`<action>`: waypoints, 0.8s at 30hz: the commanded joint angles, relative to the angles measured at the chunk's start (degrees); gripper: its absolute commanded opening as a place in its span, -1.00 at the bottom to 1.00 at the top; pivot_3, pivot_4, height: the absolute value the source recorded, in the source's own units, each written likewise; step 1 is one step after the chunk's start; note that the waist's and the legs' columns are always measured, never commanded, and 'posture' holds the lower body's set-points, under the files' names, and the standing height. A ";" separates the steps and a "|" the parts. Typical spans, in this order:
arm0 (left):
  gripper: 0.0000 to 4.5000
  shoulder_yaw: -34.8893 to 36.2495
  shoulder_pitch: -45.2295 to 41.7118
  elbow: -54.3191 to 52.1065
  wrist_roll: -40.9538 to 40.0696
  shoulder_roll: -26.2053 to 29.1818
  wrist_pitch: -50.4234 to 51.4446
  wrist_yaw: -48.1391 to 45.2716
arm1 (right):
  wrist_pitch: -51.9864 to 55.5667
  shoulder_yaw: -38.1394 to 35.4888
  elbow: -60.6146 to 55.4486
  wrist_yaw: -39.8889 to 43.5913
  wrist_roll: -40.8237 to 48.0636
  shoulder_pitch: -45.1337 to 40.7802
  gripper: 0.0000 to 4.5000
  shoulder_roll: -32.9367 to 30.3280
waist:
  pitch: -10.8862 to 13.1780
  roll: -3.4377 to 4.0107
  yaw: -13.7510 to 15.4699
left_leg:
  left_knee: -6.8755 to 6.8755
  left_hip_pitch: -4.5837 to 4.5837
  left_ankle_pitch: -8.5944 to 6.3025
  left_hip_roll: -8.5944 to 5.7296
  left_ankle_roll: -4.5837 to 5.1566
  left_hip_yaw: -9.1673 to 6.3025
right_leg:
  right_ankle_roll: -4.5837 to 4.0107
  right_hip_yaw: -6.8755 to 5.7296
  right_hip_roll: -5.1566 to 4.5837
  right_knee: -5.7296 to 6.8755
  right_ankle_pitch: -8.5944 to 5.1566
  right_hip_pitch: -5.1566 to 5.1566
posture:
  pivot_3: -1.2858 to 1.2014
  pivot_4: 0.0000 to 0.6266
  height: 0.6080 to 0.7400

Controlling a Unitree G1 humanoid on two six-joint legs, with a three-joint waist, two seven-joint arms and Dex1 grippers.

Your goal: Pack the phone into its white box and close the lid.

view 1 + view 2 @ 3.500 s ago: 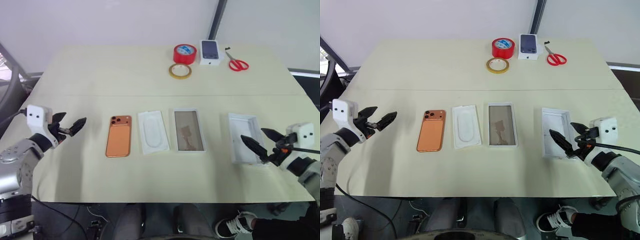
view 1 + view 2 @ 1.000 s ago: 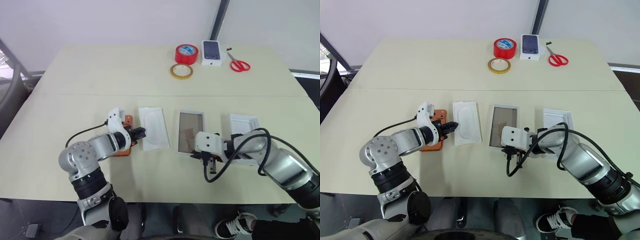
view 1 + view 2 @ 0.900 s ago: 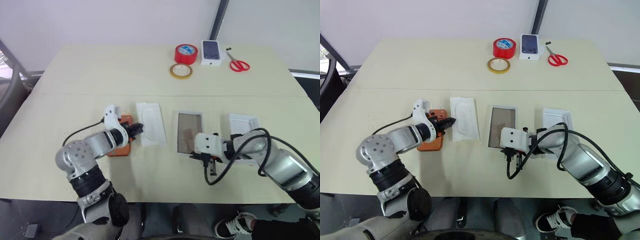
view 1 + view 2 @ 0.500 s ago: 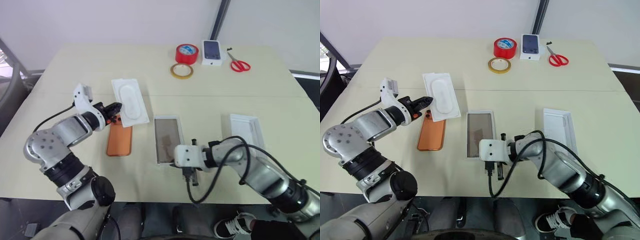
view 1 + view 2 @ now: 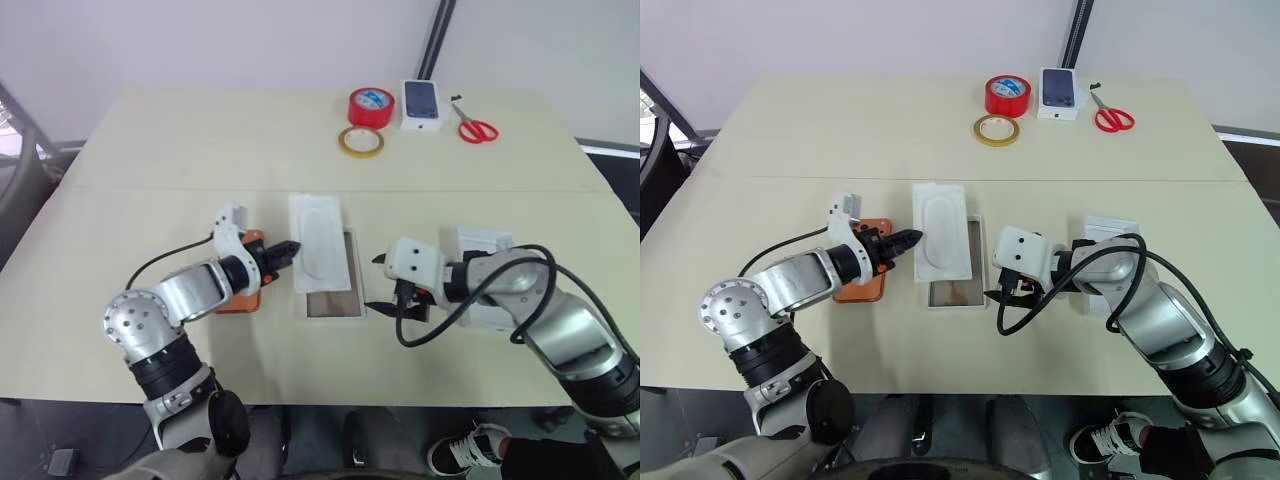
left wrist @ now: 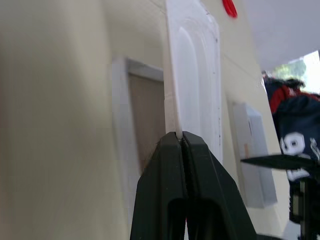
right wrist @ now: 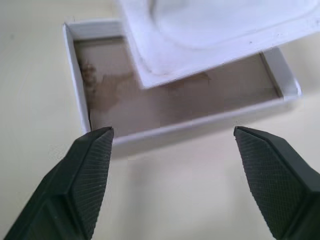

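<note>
Phone lay under my left arm, long axis fore-aft, nearer that side — left gripper pinched shut on the insert above the box, right gripper wide open, empty.

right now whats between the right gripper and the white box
Nothing: in the right wrist view, bare table separates the open right gripper from the white box.

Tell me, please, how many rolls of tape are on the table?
2. The red tape roll sits at the table's far edge beside the small phone box; the yellowish tape roll lies flat just in front of it.
</note>
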 commanded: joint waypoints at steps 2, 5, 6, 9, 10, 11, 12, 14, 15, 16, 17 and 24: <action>-1.00 -2.36 1.66 -1.75 -5.99 -0.76 0.49 4.37 | -1.17 -1.87 -0.34 -0.88 -0.24 -1.07 0.78 -1.02 | 0.00 0.00 0.12 | 0.00 0.00 0.00 0.00 0.00 0.00 | 0.00 0.00 0.00 0.00 0.00 0.00 | 0.03 -0.52 0.72; -0.61 -4.43 2.86 -1.92 -8.99 0.20 0.14 6.80 | -2.03 -1.85 1.31 -1.36 -0.54 -2.04 0.81 -0.86 | 0.00 -0.01 0.18 | 0.02 0.00 0.03 -0.01 -0.05 0.00 | 0.00 0.00 -0.01 0.00 0.00 0.01 | 0.03 -0.52 0.72; -0.39 -5.12 3.23 -1.83 -10.21 0.98 -0.50 7.69 | -2.22 -1.90 1.78 -1.45 -0.52 -2.38 0.81 -0.77 | 0.00 -0.01 0.24 | 0.02 0.00 0.03 -0.01 -0.05 0.00 | 0.00 0.00 -0.01 0.00 0.00 0.01 | 0.03 -0.52 0.72; 0.28 -7.27 3.93 -0.90 -16.12 4.80 -4.43 10.62 | -2.57 -2.01 3.25 -1.67 -0.04 -3.63 0.81 -0.15 | 0.00 -0.01 0.19 | 0.02 0.00 0.11 -0.02 -0.18 -0.01 | 0.00 0.01 -0.01 -0.01 0.00 0.02 | 0.03 -0.52 0.72; 0.50 -8.25 4.06 -0.74 -18.43 6.61 -6.12 11.33 | -2.71 -1.98 3.79 -1.89 0.13 -4.13 0.69 0.30 | 0.00 -0.01 0.19 | 0.02 0.00 0.11 -0.01 -0.18 -0.01 | 0.00 0.00 -0.01 0.00 0.00 0.01 | 0.03 -0.52 0.72; 0.50 -9.31 4.23 -0.63 -20.66 8.55 -7.79 11.92 | -2.79 -1.88 4.25 -2.02 0.31 -4.61 0.56 0.77 | 0.00 -0.01 0.18 | 0.02 0.00 0.11 -0.01 -0.18 -0.02 | -0.01 0.00 -0.01 0.00 0.00 0.01 | 0.03 -0.52 0.72; 0.50 -10.11 4.22 -0.72 -22.13 10.97 -9.18 11.85 | -2.91 -1.53 4.63 -2.11 0.45 -5.23 0.40 1.45 | 0.00 0.01 0.12 | 0.02 0.00 0.11 0.00 -0.18 -0.02 | -0.01 0.00 0.00 0.00 0.00 0.01 | 0.03 -0.52 0.72; 0.50 -11.59 4.26 -1.14 -22.90 15.91 -10.99 10.40 | -2.80 -0.57 5.43 -2.74 0.37 -6.71 -0.05 3.34 | 0.01 -0.01 0.02 | 0.01 0.00 0.14 -0.01 -0.23 -0.01 | -0.01 0.01 -0.01 -0.01 0.00 0.01 | 0.03 -0.52 0.72; 0.50 -12.24 4.32 -1.80 -21.39 18.52 -11.40 8.34 | -2.68 0.13 6.03 -3.31 0.11 -7.64 -0.28 4.67 | 0.01 -0.01 -0.13 | 0.01 0.01 0.15 0.00 -0.24 -0.01 | -0.01 0.01 0.01 0.00 -0.01 0.00 | 0.03 -0.52 0.72; 0.50 -12.93 4.65 -2.23 -20.15 20.89 -12.06 6.37 | -2.67 0.92 6.55 -3.78 -0.28 -8.43 -0.52 5.88 | 0.01 0.02 -0.13 | -0.01 0.01 0.15 0.02 -0.25 -0.02 | -0.02 0.01 0.05 0.00 0.00 -0.01 | 0.03 -0.52 0.72; 0.50 -13.67 5.03 -2.60 -18.96 22.94 -12.82 4.53 | -2.72 1.64 6.99 -4.13 -0.68 -9.05 -0.75 6.82 | 0.01 0.02 -0.04 | -0.05 0.04 0.16 0.01 -0.26 -0.01 | -0.03 0.02 0.05 0.01 -0.01 -0.02 | 0.03 -0.52 0.72; 0.50 -22.65 15.06 -11.57 6.76 41.22 -30.45 -28.25 | -2.43 8.88 16.97 -9.49 -5.78 -15.41 -0.99 16.53 | 0.04 0.06 -0.13 | -0.12 0.03 0.22 -0.03 -0.37 0.03 | -0.07 0.03 0.03 -0.04 -0.02 -0.05 | 0.03 -0.52 0.72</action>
